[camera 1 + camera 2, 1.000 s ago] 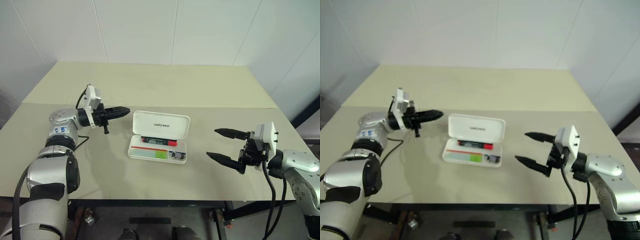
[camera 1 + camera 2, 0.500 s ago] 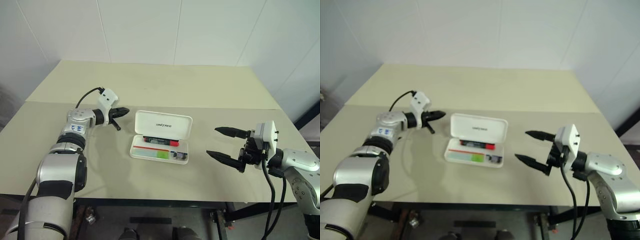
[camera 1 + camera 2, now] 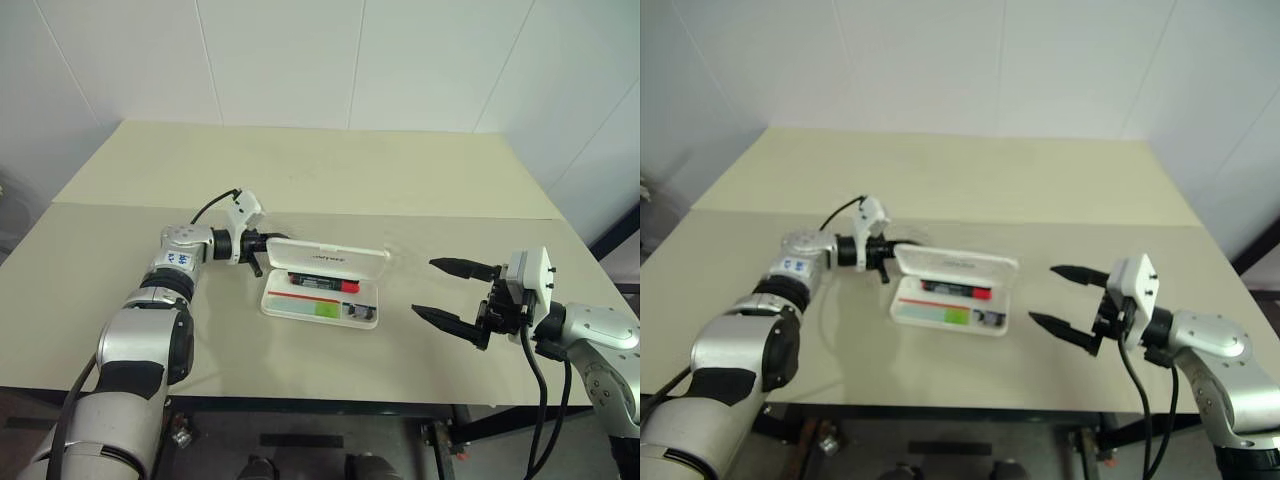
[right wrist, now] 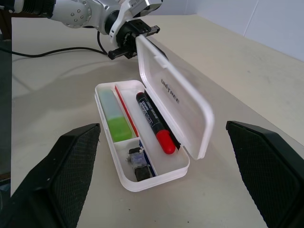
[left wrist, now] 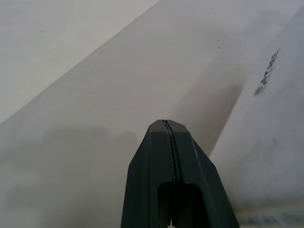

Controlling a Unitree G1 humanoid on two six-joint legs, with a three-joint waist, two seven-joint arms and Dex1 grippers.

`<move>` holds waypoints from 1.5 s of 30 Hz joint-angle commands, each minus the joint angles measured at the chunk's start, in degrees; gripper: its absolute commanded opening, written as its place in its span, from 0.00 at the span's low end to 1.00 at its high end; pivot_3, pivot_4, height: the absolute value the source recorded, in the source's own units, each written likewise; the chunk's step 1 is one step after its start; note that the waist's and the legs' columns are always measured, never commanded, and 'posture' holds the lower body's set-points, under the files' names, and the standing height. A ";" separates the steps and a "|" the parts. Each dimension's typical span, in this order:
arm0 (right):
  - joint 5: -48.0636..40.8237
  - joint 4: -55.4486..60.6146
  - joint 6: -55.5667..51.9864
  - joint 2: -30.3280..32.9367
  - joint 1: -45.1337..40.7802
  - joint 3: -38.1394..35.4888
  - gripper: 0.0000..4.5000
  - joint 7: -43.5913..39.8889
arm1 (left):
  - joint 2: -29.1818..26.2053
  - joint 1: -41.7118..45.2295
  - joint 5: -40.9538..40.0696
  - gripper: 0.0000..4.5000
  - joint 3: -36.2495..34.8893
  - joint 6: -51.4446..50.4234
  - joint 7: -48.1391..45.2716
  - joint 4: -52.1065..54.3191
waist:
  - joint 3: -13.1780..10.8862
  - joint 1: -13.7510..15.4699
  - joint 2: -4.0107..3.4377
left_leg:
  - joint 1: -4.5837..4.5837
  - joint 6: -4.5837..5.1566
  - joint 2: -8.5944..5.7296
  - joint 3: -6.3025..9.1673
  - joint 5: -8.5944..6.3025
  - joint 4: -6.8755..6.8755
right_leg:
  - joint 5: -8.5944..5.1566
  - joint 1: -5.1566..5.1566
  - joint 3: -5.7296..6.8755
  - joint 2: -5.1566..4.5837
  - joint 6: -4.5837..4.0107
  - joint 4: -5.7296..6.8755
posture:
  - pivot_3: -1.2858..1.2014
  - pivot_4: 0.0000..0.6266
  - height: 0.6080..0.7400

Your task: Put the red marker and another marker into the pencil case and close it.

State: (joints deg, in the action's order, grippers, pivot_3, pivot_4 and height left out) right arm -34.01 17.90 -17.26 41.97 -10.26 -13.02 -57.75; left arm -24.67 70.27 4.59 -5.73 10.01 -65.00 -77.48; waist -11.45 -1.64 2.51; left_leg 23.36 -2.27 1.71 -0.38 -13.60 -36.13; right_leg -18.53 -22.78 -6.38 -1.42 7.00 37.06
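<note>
A white pencil case (image 3: 320, 295) sits near the middle of the beige worktop (image 3: 300, 170), its lid (image 4: 173, 97) half lowered. Inside lie the red marker (image 4: 153, 121) and a green block (image 4: 115, 118), side by side. The left tool (image 3: 262, 242), fingers pressed together, touches the lid's left end. The right tool (image 3: 450, 292), fingers spread wide, hovers empty toward the right edge, well apart from the case.
</note>
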 commanded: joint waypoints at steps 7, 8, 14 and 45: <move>-4.19 -4.26 0.89 2.85 -2.35 -3.44 1.00 -7.58 | -2.07 3.13 4.26 0.00 5.01 3.98 -11.30 0.71 | 0.00 -0.08 0.00 | 0.00 0.00 0.00 -0.01 0.00 0.01 | 0.00 0.00 -0.01 0.01 0.00 -0.02 | 0.52 0.24 1.00; -4.93 -6.15 0.81 3.32 -3.30 -3.79 1.00 -9.36 | -2.12 3.30 4.31 0.00 5.30 4.28 -12.21 0.73 | 0.00 -0.10 0.00 | 0.00 0.00 0.00 -0.01 0.00 0.01 | 0.00 0.00 -0.01 0.00 0.00 -0.01 | 0.52 0.24 1.00; -4.35 -20.71 2.32 7.42 -9.70 -3.42 1.00 -20.58 | -1.10 4.00 4.14 0.00 6.15 6.42 -16.03 1.05 | 0.00 -0.05 0.00 | -0.02 0.00 0.00 -0.01 0.00 -0.04 | 0.00 0.01 -0.01 0.00 0.00 0.02 | 0.52 0.24 1.00; -3.41 -26.46 4.01 9.24 -16.70 -1.54 1.00 -30.09 | 1.84 4.46 18.42 0.00 25.16 36.56 -12.10 1.03 | 0.01 -0.23 -0.15 | -0.30 0.07 -0.02 -0.04 0.04 -0.44 | 0.04 0.27 -0.16 -0.02 0.05 0.37 | 0.52 0.24 1.00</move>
State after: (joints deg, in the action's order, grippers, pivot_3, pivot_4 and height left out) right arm -35.99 -10.17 -13.13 50.62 -26.58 -12.82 -86.74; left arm -22.98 75.73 20.66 17.95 46.99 -77.55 -75.01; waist -11.44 -1.87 2.37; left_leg 23.06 -2.19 1.69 -0.43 -13.55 -36.62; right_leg -18.48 -22.51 -6.55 -1.44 7.06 37.44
